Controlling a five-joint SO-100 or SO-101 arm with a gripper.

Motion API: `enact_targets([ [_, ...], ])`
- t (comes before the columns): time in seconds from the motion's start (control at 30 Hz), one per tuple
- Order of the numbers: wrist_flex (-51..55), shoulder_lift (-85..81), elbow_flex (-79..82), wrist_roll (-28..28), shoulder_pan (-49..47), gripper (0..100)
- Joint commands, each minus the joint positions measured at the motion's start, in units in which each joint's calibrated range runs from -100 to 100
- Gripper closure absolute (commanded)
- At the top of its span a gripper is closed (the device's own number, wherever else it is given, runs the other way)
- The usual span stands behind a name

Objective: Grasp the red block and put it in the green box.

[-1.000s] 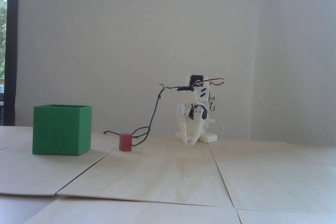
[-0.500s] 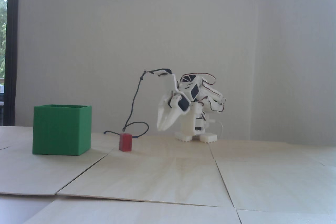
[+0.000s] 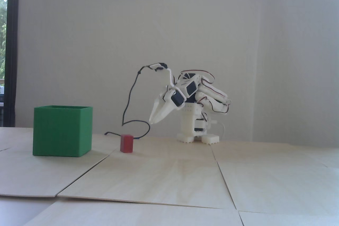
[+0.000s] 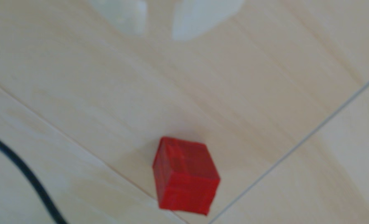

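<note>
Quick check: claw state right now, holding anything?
Claw: slightly open, empty; red block sits untouched on the table.

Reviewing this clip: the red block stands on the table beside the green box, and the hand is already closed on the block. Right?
Not quite. The hand is not on the red block; in the fixed view it hangs above and to its right, apart. The block does stand beside the green box.

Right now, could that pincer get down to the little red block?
Probably yes. The pincer hangs above and to the right of the block in the fixed view, nothing between them; only a black cable lies behind.
</note>
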Motion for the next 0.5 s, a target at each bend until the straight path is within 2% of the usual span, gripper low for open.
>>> enact_targets([
  [0.0, 5.1, 1.4, -10.6, 0.2, 0.7, 98],
  [0.17, 5.4, 11.0, -18.7, 0.2, 0.5, 98],
  [0.47, 9.0, 27.9, -42.9, -0.1, 0.1, 98],
])
